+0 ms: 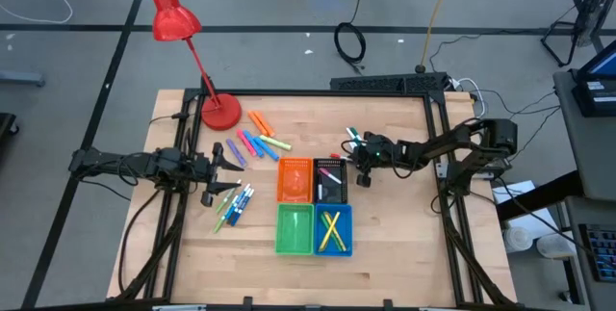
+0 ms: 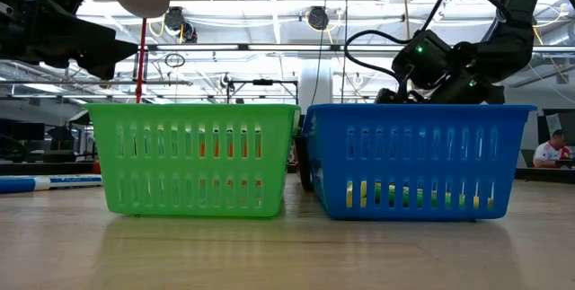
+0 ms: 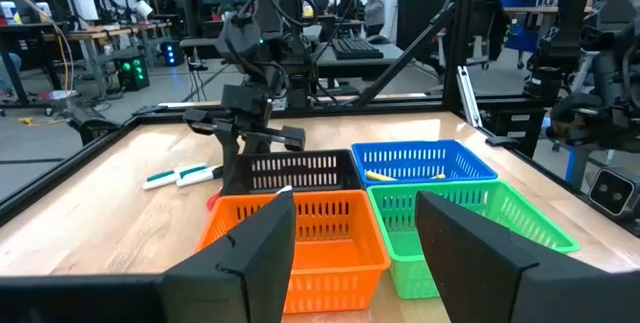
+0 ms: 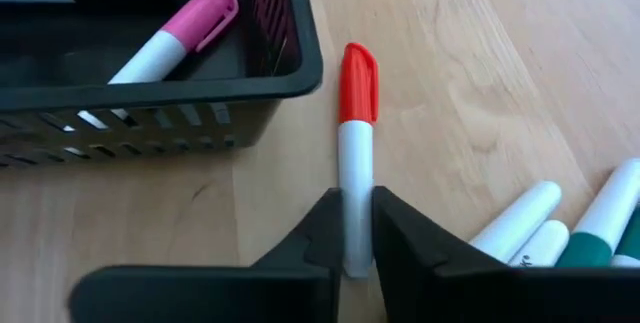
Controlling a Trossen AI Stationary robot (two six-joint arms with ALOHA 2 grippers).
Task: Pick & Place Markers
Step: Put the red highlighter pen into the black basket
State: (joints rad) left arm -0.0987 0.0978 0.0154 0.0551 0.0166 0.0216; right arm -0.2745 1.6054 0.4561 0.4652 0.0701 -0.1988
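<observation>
Right gripper (image 4: 356, 225) was clamped on a red-capped marker (image 4: 356, 138) beside the black bin (image 4: 300, 58); left gripper (image 3: 355, 238) stood apart. Many markers remained unsorted.

**Markers around the four bins**

Taking the block of four bins (image 1: 315, 205) as the landmark: a white marker with a red-orange cap (image 4: 356, 153) lies flat on the wood just outside the black bin's wall, its barrel pinched between two dark fingers (image 4: 400, 228). A few white markers with green ends (image 4: 570, 228) lie beside it. Inside the black bin rests a white marker with a pink cap (image 4: 170, 38), tilted against the floor. Two yellow markers (image 1: 332, 230) lie crossed in the blue bin. Left of the bins, a loose fan of orange, pink, purple and yellow-green markers (image 1: 255, 138) is spread out, and a cluster of white markers with blue and green caps (image 1: 233, 205) lies nearer the green bin.
</observation>
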